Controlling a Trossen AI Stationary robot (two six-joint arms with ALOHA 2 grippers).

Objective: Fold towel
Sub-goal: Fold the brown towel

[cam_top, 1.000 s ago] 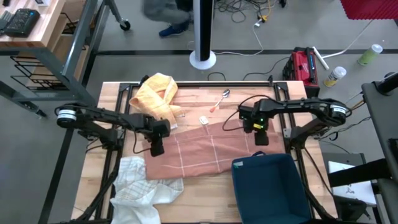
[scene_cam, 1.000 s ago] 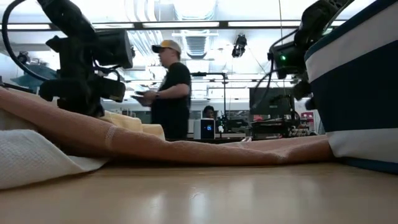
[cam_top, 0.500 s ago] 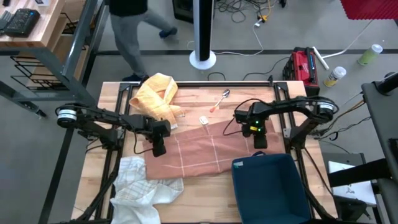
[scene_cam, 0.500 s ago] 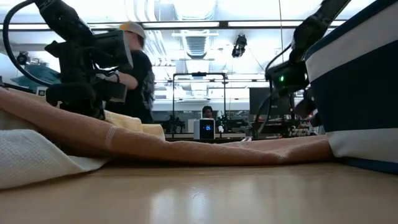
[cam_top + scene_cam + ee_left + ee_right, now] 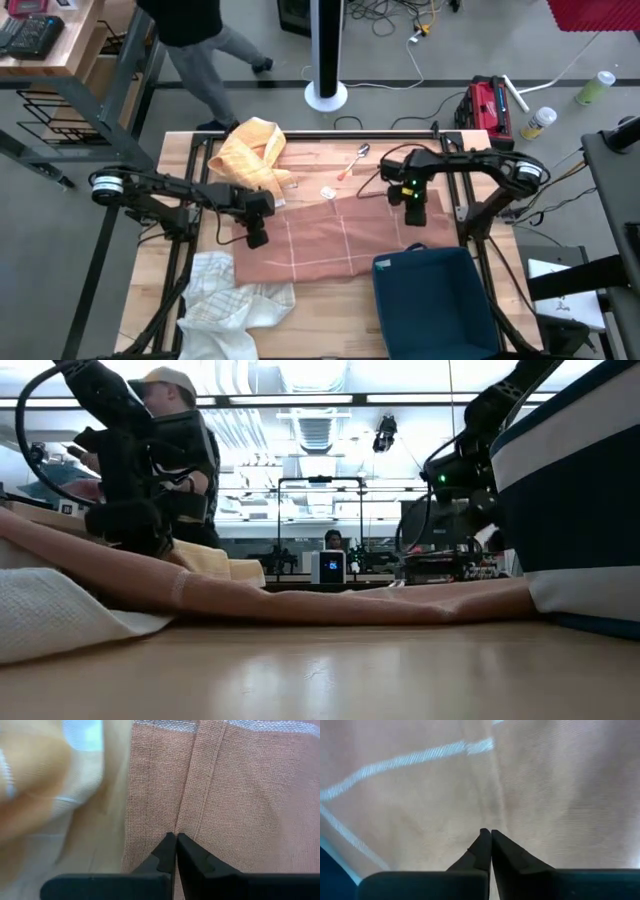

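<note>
1. Brown towel (image 5: pixel 335 238) lies flat mid-table, landmark for everything here. Its far edge faces bare wood; its near-right corner touches the blue bin (image 5: pixel 435 300).
2. Off the towel's far-left corner sits the yellow cloth (image 5: pixel 255 152), just beside it. A white cloth (image 5: pixel 232 300) overlaps or touches the near-left corner; can't tell which.
3. A spoon (image 5: pixel 355 160) and a small white tag (image 5: pixel 327 192) lie on the bare wood past the towel's far edge. That strip is the open room.
4. Left gripper (image 5: pixel 256 238) is down on the towel's left edge. The arm reaches in low from the table's left side. Fingers clenched, pinching a ridge of towel fabric in the left wrist view (image 5: pixel 175 836).
5. Right gripper (image 5: pixel 415 215) is down on the towel's right part near the far edge, arm bent in from the right. Fingers clenched on the towel cloth (image 5: pixel 487 832).
6. Count: three cloths, one bin, one spoon, one tag, two arms.
7. A person (image 5: pixel 170 450) stands beyond the table on the yellow cloth's side.
</note>
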